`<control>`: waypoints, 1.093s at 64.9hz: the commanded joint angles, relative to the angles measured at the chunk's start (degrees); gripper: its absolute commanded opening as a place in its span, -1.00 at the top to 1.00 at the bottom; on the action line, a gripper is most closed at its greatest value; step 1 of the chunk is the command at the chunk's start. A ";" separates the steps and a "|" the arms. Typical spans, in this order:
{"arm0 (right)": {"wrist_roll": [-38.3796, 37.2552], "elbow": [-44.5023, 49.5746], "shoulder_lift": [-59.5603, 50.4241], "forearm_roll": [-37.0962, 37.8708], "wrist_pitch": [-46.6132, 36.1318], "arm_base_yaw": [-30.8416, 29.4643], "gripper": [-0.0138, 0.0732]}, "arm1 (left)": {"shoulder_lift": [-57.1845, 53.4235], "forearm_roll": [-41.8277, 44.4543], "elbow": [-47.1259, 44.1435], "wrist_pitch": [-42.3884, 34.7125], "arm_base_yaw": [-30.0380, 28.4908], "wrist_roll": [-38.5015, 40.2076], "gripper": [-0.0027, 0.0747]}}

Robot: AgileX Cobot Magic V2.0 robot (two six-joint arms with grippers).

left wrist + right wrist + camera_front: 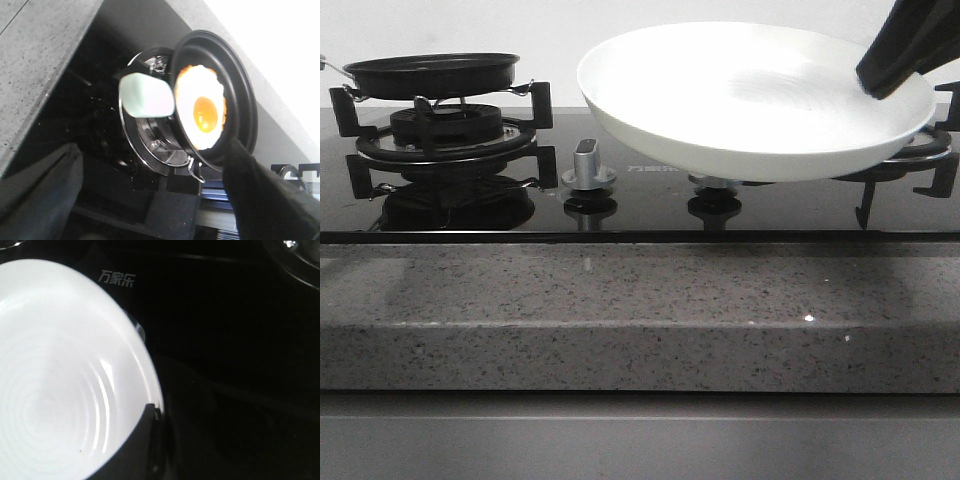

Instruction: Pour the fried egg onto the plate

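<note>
Speckled stone bench fills the near foreground of the front view, with the black glass hob behind it. At about one o'clock, the plate is lifted off the right burner and tipped slightly, its bowl facing up and toward the front camera, presumably so it can catch what slides out of the pan. The right gripper comes in from the two o'clock corner and clamps the plate's far-right rim; the right wrist view shows one dark finger lying over the white edge, so it is closed on the plate.

At ten o'clock the black frying pan sits level on the left burner grate, apparently not yet picked up. The fried egg lies inside that pan, yolk in its middle, as the left wrist view shows. That view looks down on the pan from above, with the left gripper hanging short of it, dark fingers spread wide and holding nothing. A pale mint handle juts from the pan's rim toward the gripper, the likely place to take hold.
</note>
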State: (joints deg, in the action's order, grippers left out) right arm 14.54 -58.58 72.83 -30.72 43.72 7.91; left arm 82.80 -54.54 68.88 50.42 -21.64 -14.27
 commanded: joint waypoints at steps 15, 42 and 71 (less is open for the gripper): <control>0.55 -1.53 -1.41 -2.25 -2.41 -0.04 0.84 | 4.57 -14.29 1.96 -0.01 -0.44 -5.83 -0.53; 0.55 -1.53 -1.41 -2.25 -2.41 -0.04 0.84 | 13.26 -32.52 2.07 4.36 -0.44 -14.83 -0.53; 0.55 -1.53 -1.41 -2.25 -2.34 -0.04 0.84 | 16.65 -37.55 2.07 7.17 -0.44 -16.79 -0.44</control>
State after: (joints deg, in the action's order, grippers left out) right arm 14.54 -58.58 72.83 -30.72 43.72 7.91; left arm 101.71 -87.22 69.14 54.69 -22.01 -30.68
